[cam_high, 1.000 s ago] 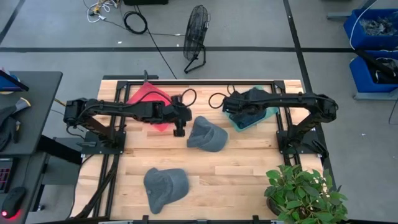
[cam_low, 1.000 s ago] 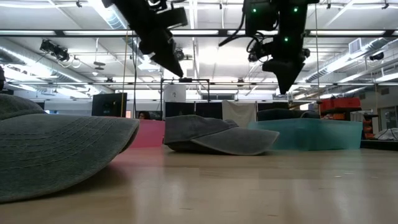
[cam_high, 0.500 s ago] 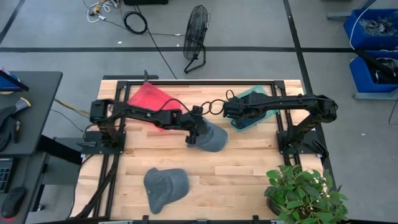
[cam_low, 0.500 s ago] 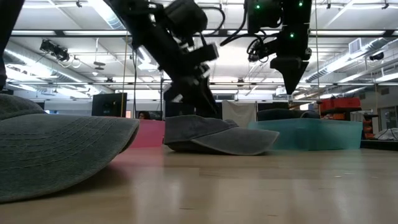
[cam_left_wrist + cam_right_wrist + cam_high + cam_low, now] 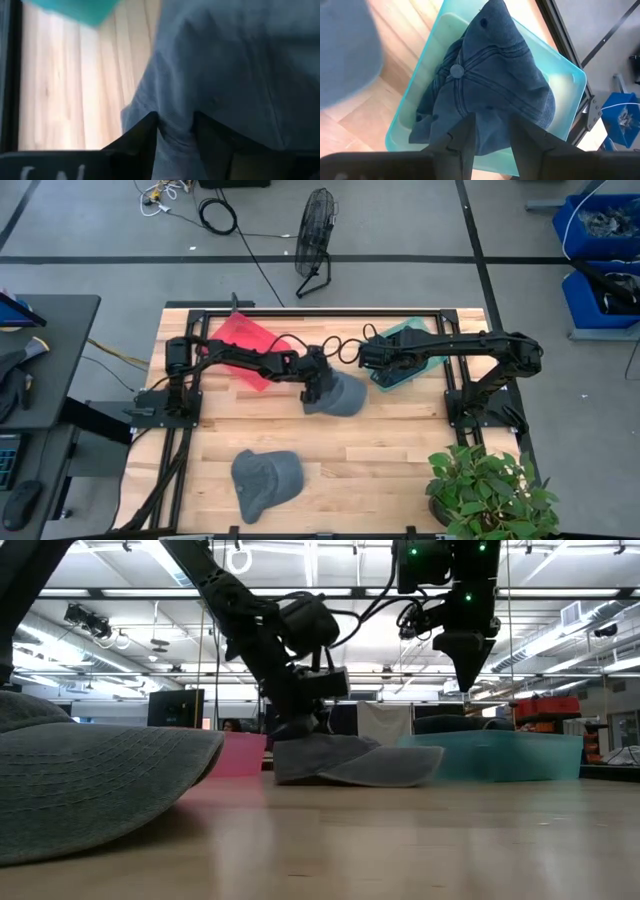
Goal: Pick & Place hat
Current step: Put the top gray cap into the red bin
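A grey hat lies at the middle of the wooden table. My left gripper is down on the hat's left side, closing on its cloth. My right gripper hovers part open over the teal bin at the far right. A blue-grey hat lies crumpled inside that bin. A second grey hat rests flat near the table's near edge. My left gripper is closing on a puckered fold of the hat's crown cloth between its two fingers, on the side toward the table's left. It comes slanting down from the left. The hat sits on the table with its brim flat.
A red bin stands at the far left. A potted plant stands at the near right corner. Black frame rails run along the far edge. Bare wood lies between the two grey hats.
My left gripper has swung toward the table's right and come down from above the table onto the middle hat's left side. The hat's left edge has been pushed slightly to the right and its crown is bunched there. Its brim has stayed on the table.
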You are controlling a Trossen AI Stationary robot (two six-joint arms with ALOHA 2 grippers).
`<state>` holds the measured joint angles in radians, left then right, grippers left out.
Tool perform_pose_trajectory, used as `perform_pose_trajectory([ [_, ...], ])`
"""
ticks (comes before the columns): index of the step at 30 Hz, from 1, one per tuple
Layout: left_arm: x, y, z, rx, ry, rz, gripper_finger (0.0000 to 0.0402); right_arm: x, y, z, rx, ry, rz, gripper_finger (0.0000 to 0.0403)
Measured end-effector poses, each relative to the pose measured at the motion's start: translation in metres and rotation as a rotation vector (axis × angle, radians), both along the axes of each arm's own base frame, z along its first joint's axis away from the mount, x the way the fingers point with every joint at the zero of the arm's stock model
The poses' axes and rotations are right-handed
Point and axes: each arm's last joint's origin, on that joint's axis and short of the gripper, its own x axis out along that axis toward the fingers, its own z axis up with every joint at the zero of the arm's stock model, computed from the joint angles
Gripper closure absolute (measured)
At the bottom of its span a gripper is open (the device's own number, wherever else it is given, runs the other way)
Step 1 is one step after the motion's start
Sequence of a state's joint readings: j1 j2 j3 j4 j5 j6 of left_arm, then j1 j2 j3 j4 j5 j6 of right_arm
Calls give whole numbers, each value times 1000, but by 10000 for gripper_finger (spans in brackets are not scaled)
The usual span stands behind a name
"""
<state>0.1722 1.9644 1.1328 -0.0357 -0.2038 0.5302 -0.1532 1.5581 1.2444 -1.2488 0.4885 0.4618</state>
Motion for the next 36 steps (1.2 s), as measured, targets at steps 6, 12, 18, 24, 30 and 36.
perform_pose_trajectory([
  [6, 0, 1, -1, -50, -10, 3, 379, 1, 0, 0, -1, -6, 0, 285],
  [12, -2, -3, 10, -58, -27, 4, 386, 1, 0, 0, -3, -12, 0, 285],
  [18, -23, -10, 65, -14, -56, -31, 388, 1, 0, 0, -3, -14, 0, 285],
  [24, -80, -9, 144, 62, -98, 36, 385, 2, 0, 0, -4, -20, 0, 285],
  [30, -143, -10, 198, 128, -148, 30, 388, 3, -1, 0, -8, -30, 6, 285],
  [36, -185, -4, 220, 190, -156, 72, 386, 5, -1, 0, -11, -41, 22, 285],
])
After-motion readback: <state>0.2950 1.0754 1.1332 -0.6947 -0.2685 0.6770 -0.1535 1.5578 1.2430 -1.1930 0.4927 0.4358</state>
